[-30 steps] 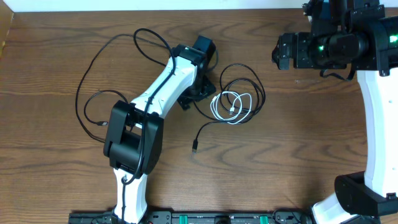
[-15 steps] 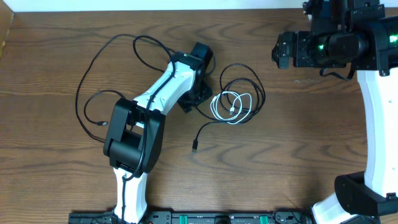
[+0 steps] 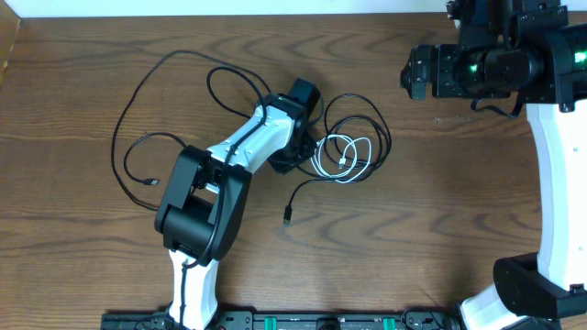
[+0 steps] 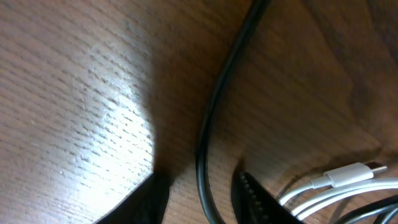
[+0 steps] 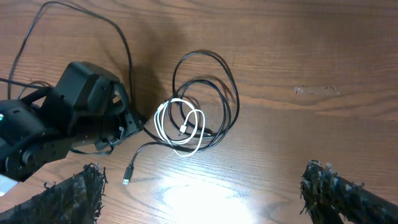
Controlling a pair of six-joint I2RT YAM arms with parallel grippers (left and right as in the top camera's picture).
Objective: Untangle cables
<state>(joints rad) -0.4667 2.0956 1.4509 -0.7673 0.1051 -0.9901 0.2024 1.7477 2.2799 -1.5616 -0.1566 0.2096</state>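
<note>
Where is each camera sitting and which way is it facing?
Overhead: above the table, facing straight down; both arms show, left gripper by the white cable.
Left wrist: low over the table, facing a black cable between its fingertips.
Right wrist: high, facing down at the white cable and left arm; right gripper open at the bottom.
Shared: white cable in all three.

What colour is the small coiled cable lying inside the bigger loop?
The thin coiled cable is white; the right wrist view shows it best.
</note>
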